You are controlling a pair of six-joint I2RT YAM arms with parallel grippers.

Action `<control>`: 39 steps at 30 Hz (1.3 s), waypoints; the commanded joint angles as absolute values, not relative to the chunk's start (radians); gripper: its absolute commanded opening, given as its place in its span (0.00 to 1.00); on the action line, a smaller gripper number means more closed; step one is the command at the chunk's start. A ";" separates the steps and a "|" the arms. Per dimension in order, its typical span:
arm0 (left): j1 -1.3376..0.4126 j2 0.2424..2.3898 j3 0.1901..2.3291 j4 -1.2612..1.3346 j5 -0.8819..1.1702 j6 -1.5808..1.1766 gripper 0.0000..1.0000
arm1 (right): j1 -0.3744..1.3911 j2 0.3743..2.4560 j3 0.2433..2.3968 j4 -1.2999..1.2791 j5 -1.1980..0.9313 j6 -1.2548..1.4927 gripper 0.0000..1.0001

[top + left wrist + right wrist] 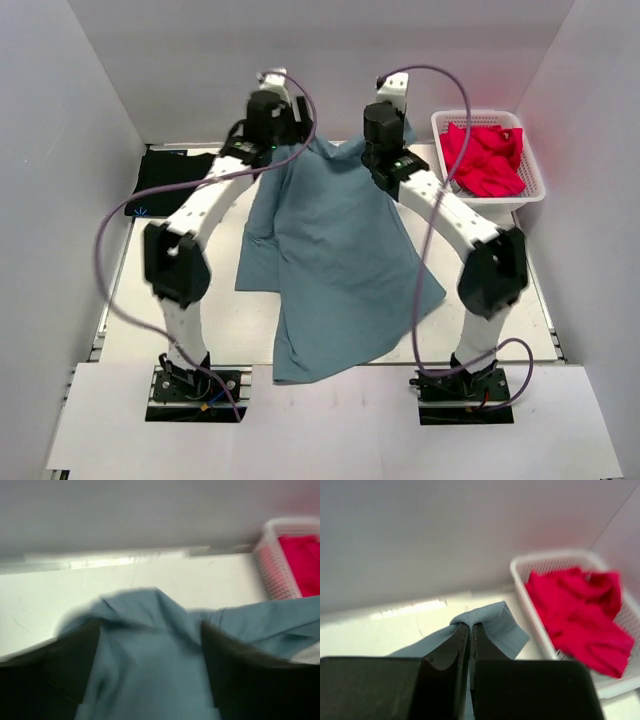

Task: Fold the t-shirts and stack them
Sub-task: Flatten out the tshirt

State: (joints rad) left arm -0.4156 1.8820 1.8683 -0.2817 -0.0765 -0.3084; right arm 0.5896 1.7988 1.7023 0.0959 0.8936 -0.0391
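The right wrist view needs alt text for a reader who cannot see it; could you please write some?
The right gripper is shut on a ribbed edge of the blue-grey t-shirt, raised over the white table. To the right stands a white basket holding crumpled red cloth, with a plain grey wall behind.

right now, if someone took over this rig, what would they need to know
Right gripper: shut on an edge of the blue-grey t-shirt, held up at the far side.
Left gripper: fingers look apart with the same shirt's cloth bunched between them; the view is blurred, so the grip is unclear.
Blue-grey t-shirt: unfolded, draped from the grippers to the table's near edge.
Black t-shirt: far left, looks folded.
Left to do: fold the blue-grey one and stack the two.
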 commanded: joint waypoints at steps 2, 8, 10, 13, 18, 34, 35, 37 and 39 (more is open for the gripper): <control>-0.387 2.034 2.012 -0.284 -0.147 -0.316 1.00 | 0.506 1.958 1.785 0.017 0.813 0.176 0.04; -0.358 2.226 2.174 -0.434 -0.130 -0.328 1.00 | 0.460 2.083 1.893 -0.170 0.712 0.262 0.90; -0.357 2.185 2.091 -0.413 -0.130 -0.328 1.00 | 0.462 2.060 1.856 -0.179 0.680 0.271 0.90; -0.357 2.071 1.944 -0.397 -0.130 -0.347 1.00 | 0.465 1.939 1.739 -0.207 0.593 0.314 0.90; -0.357 1.837 1.691 -0.434 -0.130 -0.402 1.00 | 0.479 1.693 1.395 -0.253 0.404 0.412 0.90; -0.380 1.563 0.833 -0.221 -0.124 -0.646 1.00 | 0.572 1.276 0.569 -0.238 0.097 0.701 0.90; -0.380 1.563 0.822 -0.238 -0.139 -0.659 1.00 | 0.568 1.284 0.569 -0.226 0.104 0.712 0.90; -0.380 1.574 0.811 -0.323 -0.207 -0.723 1.00 | 0.555 1.321 0.581 -0.216 0.126 0.729 0.90; -0.380 1.574 0.784 -0.409 -0.274 -0.808 1.00 | 0.546 1.380 0.638 -0.241 0.190 0.753 0.90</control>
State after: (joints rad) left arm -0.3828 1.5890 0.8383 -0.2760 -0.1669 -0.6697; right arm 0.5629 1.3048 0.5999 -0.2363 0.1204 0.6918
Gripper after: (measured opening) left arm 0.997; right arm 0.904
